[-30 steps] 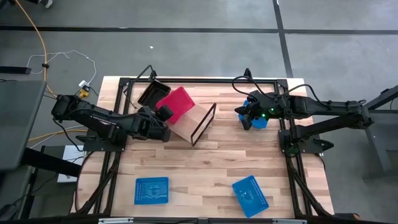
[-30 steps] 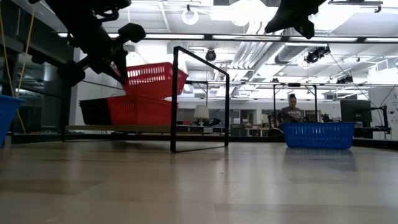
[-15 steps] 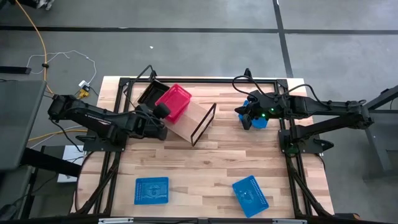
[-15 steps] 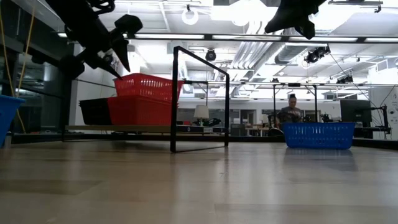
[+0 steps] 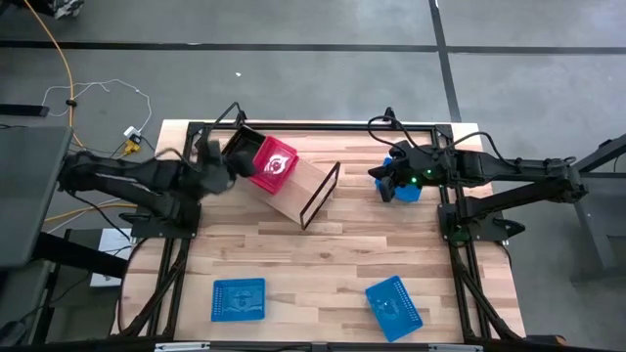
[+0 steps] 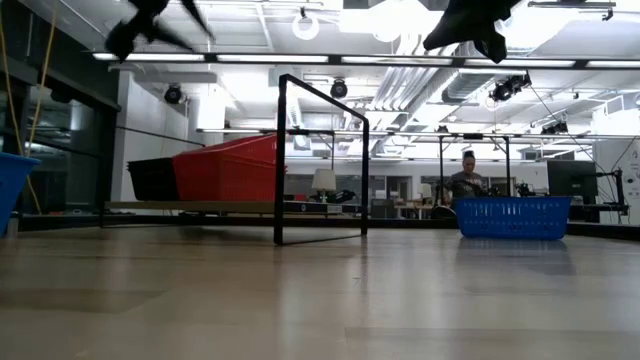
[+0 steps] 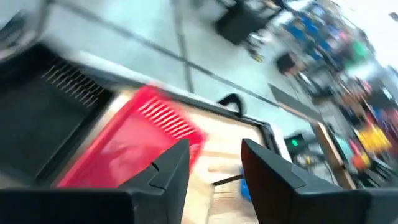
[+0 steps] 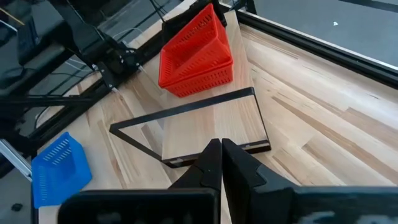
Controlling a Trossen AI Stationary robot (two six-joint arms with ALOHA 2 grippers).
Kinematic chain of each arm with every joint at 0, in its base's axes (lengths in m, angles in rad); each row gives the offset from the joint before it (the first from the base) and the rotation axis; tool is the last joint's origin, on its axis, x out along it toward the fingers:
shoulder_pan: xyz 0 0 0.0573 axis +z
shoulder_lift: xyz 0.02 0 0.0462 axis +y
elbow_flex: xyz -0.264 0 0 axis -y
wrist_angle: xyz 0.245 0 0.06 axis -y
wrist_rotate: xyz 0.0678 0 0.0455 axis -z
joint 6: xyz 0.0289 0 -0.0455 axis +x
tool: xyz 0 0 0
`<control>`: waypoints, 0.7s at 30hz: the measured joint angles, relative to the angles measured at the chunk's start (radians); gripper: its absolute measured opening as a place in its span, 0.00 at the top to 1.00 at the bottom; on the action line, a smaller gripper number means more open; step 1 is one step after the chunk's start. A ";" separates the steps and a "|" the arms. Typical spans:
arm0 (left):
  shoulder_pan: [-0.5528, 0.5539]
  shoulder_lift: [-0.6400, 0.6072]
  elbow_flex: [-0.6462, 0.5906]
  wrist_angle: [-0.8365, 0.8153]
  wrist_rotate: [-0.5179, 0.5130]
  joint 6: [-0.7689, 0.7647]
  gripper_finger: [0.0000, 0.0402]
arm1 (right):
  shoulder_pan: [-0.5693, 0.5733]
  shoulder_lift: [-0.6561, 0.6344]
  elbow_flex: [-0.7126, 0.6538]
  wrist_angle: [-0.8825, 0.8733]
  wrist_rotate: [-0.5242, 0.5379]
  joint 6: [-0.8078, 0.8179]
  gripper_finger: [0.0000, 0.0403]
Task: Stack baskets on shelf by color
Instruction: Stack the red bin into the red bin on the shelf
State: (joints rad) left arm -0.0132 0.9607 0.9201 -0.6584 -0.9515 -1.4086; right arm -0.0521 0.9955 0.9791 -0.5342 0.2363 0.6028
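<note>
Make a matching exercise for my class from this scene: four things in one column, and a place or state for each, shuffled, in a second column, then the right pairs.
Things
1. red baskets
2. black basket
3. right gripper
4. left gripper

Places or states
A. shut, above the table's far right
B. stacked on the shelf
C. open, empty
D. on the shelf's far end, beside the red stack

Pairs: 1-B, 2-D, 3-A, 4-C

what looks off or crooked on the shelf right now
The top red basket sits tilted in the one below, one end riding high rather than nested flat. The shelf itself lies at an angle on the table, not square to its edges. The left gripper, open, is off the stack.
</note>
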 joint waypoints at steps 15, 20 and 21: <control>0.557 0.344 0.239 0.197 0.767 0.808 1.00 | 0.000 0.000 0.000 0.045 0.010 0.026 1.00; 0.540 0.436 0.239 0.211 0.730 0.759 1.00 | 0.000 0.000 0.000 0.045 0.031 0.026 1.00; 0.529 0.449 0.239 0.211 0.696 0.745 1.00 | 0.000 0.000 0.000 0.045 0.042 0.026 1.00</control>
State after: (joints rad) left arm 0.5154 1.4092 1.1591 -0.4473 -0.2553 -0.6636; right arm -0.0521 0.9955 0.9791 -0.4892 0.2780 0.6289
